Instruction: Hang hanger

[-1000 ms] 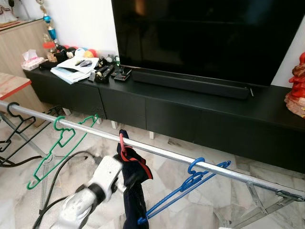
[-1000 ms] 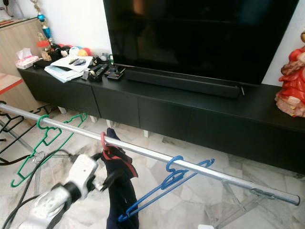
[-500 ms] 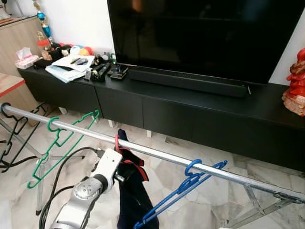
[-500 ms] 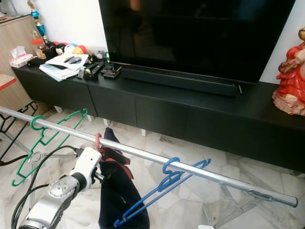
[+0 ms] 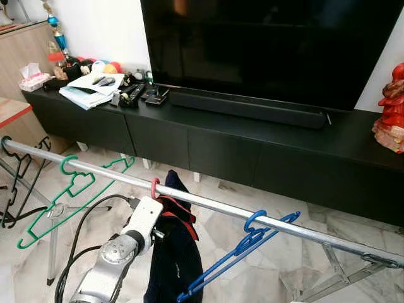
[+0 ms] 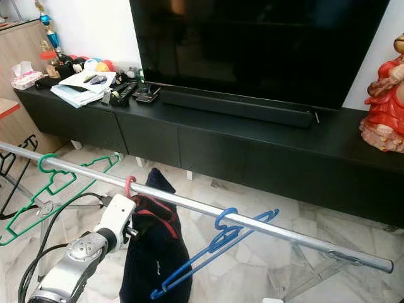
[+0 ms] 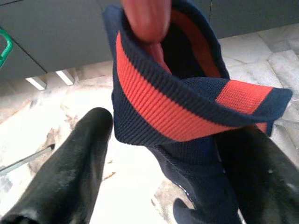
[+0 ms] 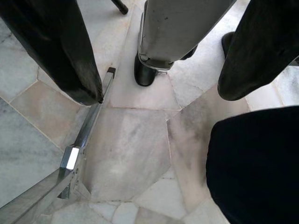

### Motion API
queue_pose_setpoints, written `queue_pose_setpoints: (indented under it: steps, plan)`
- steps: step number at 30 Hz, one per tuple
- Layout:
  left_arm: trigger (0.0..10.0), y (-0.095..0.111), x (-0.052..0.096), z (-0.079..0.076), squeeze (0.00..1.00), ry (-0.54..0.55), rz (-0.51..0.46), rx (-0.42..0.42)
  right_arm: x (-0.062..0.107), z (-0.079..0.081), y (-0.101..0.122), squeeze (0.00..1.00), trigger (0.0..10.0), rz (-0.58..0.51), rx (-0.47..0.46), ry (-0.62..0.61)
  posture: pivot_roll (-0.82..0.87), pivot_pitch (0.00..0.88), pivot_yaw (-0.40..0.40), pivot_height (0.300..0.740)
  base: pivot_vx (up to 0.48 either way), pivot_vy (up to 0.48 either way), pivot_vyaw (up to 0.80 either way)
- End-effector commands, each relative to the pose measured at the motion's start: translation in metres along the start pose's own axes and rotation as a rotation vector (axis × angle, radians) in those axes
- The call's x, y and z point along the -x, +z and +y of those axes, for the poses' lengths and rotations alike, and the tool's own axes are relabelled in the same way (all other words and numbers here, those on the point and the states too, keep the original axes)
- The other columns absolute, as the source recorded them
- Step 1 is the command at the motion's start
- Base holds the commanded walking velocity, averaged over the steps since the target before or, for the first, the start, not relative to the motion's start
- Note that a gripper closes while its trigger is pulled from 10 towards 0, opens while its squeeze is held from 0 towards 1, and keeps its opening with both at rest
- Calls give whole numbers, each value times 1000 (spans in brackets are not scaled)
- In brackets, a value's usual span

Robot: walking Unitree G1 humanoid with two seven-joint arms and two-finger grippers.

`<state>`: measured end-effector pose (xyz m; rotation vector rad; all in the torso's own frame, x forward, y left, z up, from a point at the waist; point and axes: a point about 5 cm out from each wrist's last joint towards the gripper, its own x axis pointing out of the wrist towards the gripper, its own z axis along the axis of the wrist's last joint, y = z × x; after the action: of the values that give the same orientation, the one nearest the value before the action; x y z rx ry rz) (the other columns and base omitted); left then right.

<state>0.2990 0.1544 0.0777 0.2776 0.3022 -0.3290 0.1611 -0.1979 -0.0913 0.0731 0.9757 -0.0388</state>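
Red hanger (image 5: pixel 154 187) (navy garment (image 5: pixel 173 265)) on rail (image 5: pixel 284 224).

rail (image 5: pixel 214 206): open gaps between green hanger (image 5: pixel 69 189), navy garment (image 5: pixel 173 252), blue hanger (image 5: pixel 252 233) | cabinet (image 5: pixel 252 158) behind

Four hangers on one rail (image 5: pixel 214 205): black, green (image 5: pixel 69 189), red (image 5: pixel 154 187), blue (image 5: pixel 252 233). One garment (image 5: pixel 173 265), one TV (image 5: pixel 271 44), one soundbar (image 5: pixel 249 108).
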Motion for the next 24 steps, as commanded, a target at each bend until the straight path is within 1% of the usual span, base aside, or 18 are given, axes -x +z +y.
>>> queue_pose_setpoints:
  steps: [1,7,13,24]
  plan:
    - [0,-3,-1,1,0,8,28,-10,0,2,-3,0,10000,13,-2,4,59,54,42,740,0,0,0]
    - [0,-4,-2,-2,0,-1,38,-3,0,2,-4,0,10000,15,-3,6,60,56,44,740,0,0,0]
    - [0,-9,-2,-3,0,4,80,9,0,3,-4,0,10000,15,-7,7,58,59,47,740,0,0,0]
    - [0,-6,-2,0,0,24,66,14,0,4,-4,0,10000,17,-6,8,60,61,47,740,0,0,0]
